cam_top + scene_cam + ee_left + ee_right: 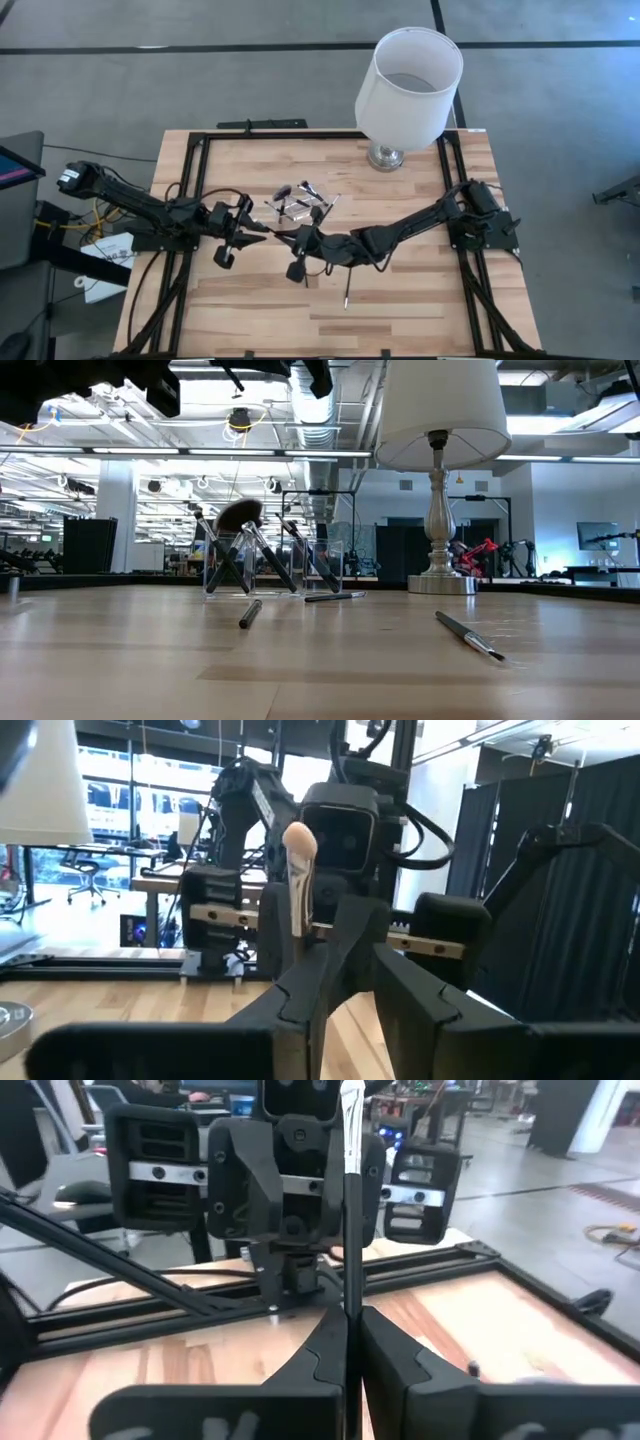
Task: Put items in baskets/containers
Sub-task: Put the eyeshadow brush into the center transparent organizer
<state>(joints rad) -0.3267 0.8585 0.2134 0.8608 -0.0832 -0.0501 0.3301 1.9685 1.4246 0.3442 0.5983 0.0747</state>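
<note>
My right gripper (350, 1342) is shut on a thin makeup brush (350, 1200), held above the middle of the table (400, 300). The brush stands upright with its pale tan head (298, 840) on top. My left gripper (365, 970) faces it from the left, close by, with its fingers apart and nothing between them. The clear container (293, 207) stands just beyond the two grippers. Several dark-handled brushes lean in it (265, 555), one with a fluffy dark head (240, 515). More brushes lie loose on the table (347, 290) (250, 612) (335, 597). My right gripper pinches the brush's dark handle (348, 1295) between its two fingers. The fingers come about level from the table's right and lie across the brush. The brush stands upright above them, silver ferrule (350, 1125) and head up, lifted clear of the table.
A lamp with a white shade (405, 85) on a silver base (440, 582) stands at the far right of the table. A black frame rail (280, 134) runs round the tabletop. Bare wood lies toward the near edge (250, 320).
</note>
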